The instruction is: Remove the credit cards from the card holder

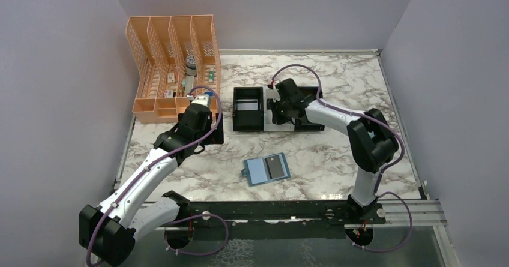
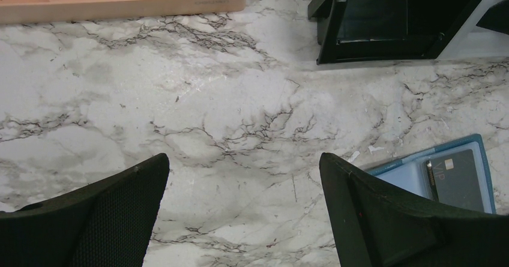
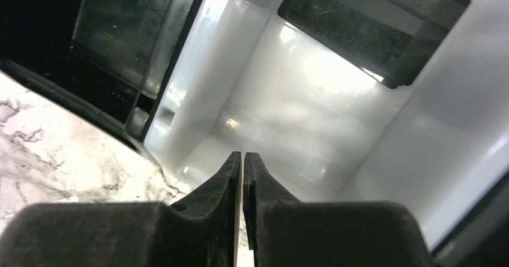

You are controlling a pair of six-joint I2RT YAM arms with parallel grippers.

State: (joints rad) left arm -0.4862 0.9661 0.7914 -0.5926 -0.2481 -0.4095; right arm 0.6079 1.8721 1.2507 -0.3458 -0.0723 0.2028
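Observation:
The teal-blue card holder point(image 1: 259, 172) lies open on the marble near the front middle, with a black credit card point(image 1: 276, 166) in its right pocket. In the left wrist view the card holder point(image 2: 402, 174) and the black card point(image 2: 459, 176) show at the right edge. A silver-grey card point(image 1: 246, 105) lies in the tray's left black compartment. My right gripper point(image 1: 280, 108) point(image 3: 242, 156) hangs shut over the tray's white middle compartment, nothing visible between its fingers. My left gripper point(image 1: 198, 131) point(image 2: 244, 159) stands wide open above bare marble, left of the card holder.
The black-and-white three-compartment tray point(image 1: 313, 126) sits at the table's centre back. A dark flat rectangle point(image 3: 372, 30) rests at the white compartment's far wall; what it is I cannot tell. An orange mesh desk organiser point(image 1: 171, 69) stands at the back left.

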